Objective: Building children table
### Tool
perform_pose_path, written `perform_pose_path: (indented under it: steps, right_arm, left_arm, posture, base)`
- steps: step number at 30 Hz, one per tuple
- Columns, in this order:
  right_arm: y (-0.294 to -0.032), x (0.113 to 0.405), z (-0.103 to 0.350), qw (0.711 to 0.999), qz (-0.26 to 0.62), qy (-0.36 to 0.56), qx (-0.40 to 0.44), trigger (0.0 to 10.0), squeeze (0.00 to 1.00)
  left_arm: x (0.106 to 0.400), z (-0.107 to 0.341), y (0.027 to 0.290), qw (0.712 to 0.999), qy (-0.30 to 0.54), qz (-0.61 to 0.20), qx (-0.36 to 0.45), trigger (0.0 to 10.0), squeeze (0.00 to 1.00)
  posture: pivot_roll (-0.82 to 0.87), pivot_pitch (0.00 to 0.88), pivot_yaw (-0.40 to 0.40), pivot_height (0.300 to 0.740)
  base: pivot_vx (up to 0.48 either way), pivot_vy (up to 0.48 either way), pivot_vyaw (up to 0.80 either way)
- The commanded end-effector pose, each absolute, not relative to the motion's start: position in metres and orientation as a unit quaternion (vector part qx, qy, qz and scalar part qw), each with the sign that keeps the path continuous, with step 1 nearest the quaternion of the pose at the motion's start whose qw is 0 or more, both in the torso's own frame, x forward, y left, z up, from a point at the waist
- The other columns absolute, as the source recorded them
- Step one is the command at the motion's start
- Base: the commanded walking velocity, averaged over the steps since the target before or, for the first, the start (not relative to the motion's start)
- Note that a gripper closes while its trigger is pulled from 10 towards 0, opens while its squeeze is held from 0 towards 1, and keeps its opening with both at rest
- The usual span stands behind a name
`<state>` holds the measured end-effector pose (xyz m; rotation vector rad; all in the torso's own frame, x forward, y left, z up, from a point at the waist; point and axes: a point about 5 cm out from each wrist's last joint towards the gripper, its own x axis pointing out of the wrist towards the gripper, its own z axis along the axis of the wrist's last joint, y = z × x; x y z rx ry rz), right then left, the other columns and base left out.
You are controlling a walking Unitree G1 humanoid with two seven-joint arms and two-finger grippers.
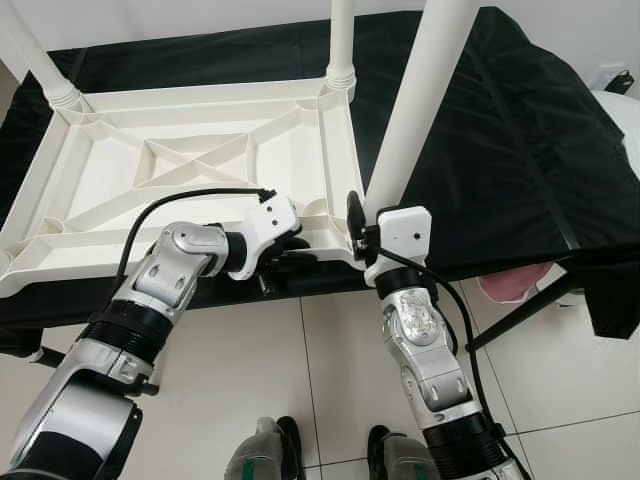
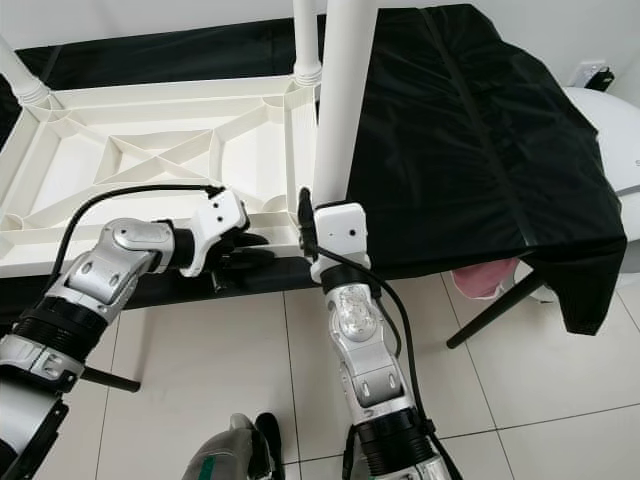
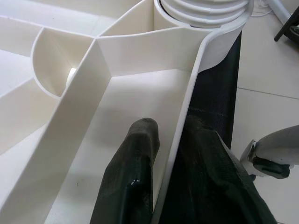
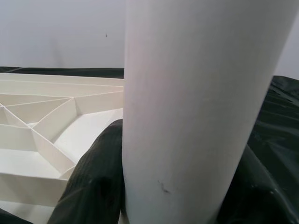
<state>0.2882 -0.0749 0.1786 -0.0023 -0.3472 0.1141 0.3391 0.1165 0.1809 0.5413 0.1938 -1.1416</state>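
the white plastic children's tabletop (image 1: 190, 165) lies upside down, ribbed underside up, on a desk draped in black cloth (image 1: 500, 150). two white legs (image 1: 340, 40) stand upright in its far corners. the left claw (image 3: 175, 186) is clamped on the tabletop's near rim, one finger (image 3: 133, 177) inside the rim wall and the other outside against the cloth. the right claw (image 1: 362, 232) is closed around a third white leg (image 1: 415, 100), which stands slightly tilted at the near right corner socket (image 3: 205, 14). white floor tiles (image 1: 560, 370) lie below.
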Motion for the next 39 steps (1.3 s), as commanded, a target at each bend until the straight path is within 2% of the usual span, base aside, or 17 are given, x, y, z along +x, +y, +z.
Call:
perform_pose_path:
  steps: [1, 2, 3, 4, 5, 6, 7, 28, 29, 31, 32, 33, 36, 37, 38, 39]
  right_arm:
    - [-0.111, 0.288, 0.129, 0.998, -0.016, -0.054, -0.009, 10.0, 0.59]
    - [-0.111, 0.288, 0.129, 0.998, -0.016, -0.054, -0.009, 10.0, 0.59]
    - [-0.111, 0.288, 0.131, 0.998, -0.018, -0.058, -0.014, 10.0, 1.0]
    - [-0.112, 0.288, 0.132, 0.998, -0.021, -0.061, -0.02, 10.0, 0.91]
    - [-0.112, 0.288, 0.132, 0.998, -0.021, -0.061, -0.02, 10.0, 0.91]
    - [-0.112, 0.289, 0.133, 0.997, -0.02, -0.065, -0.025, 10.0, 0.26]
    - [-0.112, 0.289, 0.133, 0.997, -0.02, -0.068, -0.028, 10.0, 0.0]
    - [-0.111, 0.294, 0.141, 0.996, 0.003, -0.086, -0.037, 10.0, 0.0]
    - [-0.112, 0.294, 0.142, 0.996, 0.003, -0.087, -0.036, 1.2, 0.0]
    - [-0.112, 0.294, 0.142, 0.996, 0.004, -0.087, -0.034, 1.1, 0.0]
    - [-0.112, 0.294, 0.142, 0.996, 0.004, -0.088, -0.034, 0.4, 0.0]
    - [-0.112, 0.294, 0.142, 0.996, 0.003, -0.087, -0.033, 2.7, 0.0]
    - [-0.113, 0.295, 0.142, 0.996, 0.003, -0.087, -0.032, 2.9, 0.0]
    - [-0.113, 0.295, 0.142, 0.996, 0.003, -0.086, -0.031, 1.9, 0.0]
    - [-0.113, 0.295, 0.142, 0.996, 0.003, -0.086, -0.031, 1.9, 0.0]
    - [-0.113, 0.295, 0.142, 0.996, 0.003, -0.086, -0.031, 1.3, 0.0]
  left_arm:
    - [0.345, 0.216, 0.127, 0.807, 0.034, -0.524, 0.27, 10.0, 0.0]
    - [0.345, 0.216, 0.127, 0.807, 0.034, -0.524, 0.27, 10.0, 0.0]
    - [0.345, 0.216, 0.127, 0.808, 0.033, -0.524, 0.27, 10.0, 0.0]
    - [0.345, 0.216, 0.127, 0.808, 0.033, -0.523, 0.269, 10.0, 0.0]
    - [0.345, 0.216, 0.127, 0.808, 0.033, -0.523, 0.269, 10.0, 0.0]
    - [0.345, 0.216, 0.127, 0.808, 0.033, -0.523, 0.269, 10.0, 0.0]
    - [0.345, 0.216, 0.128, 0.808, 0.033, -0.523, 0.269, 10.0, 0.0]
    - [0.347, 0.217, 0.127, 0.811, 0.029, -0.52, 0.268, 10.0, 0.0]
    - [0.347, 0.217, 0.127, 0.811, 0.029, -0.52, 0.267, 10.0, 0.0]
    - [0.347, 0.217, 0.127, 0.811, 0.029, -0.52, 0.267, 10.0, 0.0]
    - [0.347, 0.217, 0.127, 0.811, 0.029, -0.519, 0.267, 10.0, 0.0]
    - [0.347, 0.217, 0.127, 0.812, 0.029, -0.519, 0.266, 10.0, 0.0]
    - [0.347, 0.218, 0.127, 0.812, 0.028, -0.519, 0.266, 10.0, 0.0]
    - [0.347, 0.218, 0.127, 0.812, 0.028, -0.519, 0.266, 10.0, 0.0]
    - [0.347, 0.218, 0.127, 0.812, 0.028, -0.519, 0.266, 10.0, 0.0]
    - [0.347, 0.218, 0.128, 0.812, 0.029, -0.519, 0.266, 10.0, 0.0]
  posture:
    - [-0.12, 0.191, 0.091, 0.74]
    - [-0.12, 0.191, 0.091, 0.74]
    - [-0.12, 0.191, 0.091, 0.74]
    - [-0.12, 0.191, 0.091, 0.74]
    - [-0.12, 0.191, 0.091, 0.74]
    - [-0.12, 0.191, 0.091, 0.74]
    - [-0.12, 0.191, 0.089, 0.74]
    - [-0.13, 0.188, 0.081, 0.74]
    - [-0.13, 0.188, 0.08, 0.74]
    - [-0.13, 0.187, 0.08, 0.74]
    - [-0.13, 0.188, 0.08, 0.74]
    - [-0.12, 0.188, 0.08, 0.74]
    - [-0.12, 0.188, 0.08, 0.74]
    - [-0.12, 0.188, 0.08, 0.74]
    - [-0.12, 0.188, 0.08, 0.74]
    - [-0.12, 0.188, 0.08, 0.74]
  base:
    - [0.0, 0.0, 0.0]
    - [0.0, 0.0, 0.0]
    - [0.0, 0.0, 0.0]
    - [0.0, 0.0, 0.0]
    - [0.0, 0.0, 0.0]
    - [0.0, 0.0, 0.0]
    - [0.0, 0.0, 0.0]
    - [0.0, 0.0, 0.0]
    - [0.0, 0.0, 0.0]
    - [0.0, 0.0, 0.0]
    - [0.0, 0.0, 0.0]
    - [0.0, 0.0, 0.0]
    - [0.0, 0.0, 0.0]
    - [0.0, 0.0, 0.0]
    - [0.0, 0.0, 0.0]
    - [0.0, 0.0, 0.0]
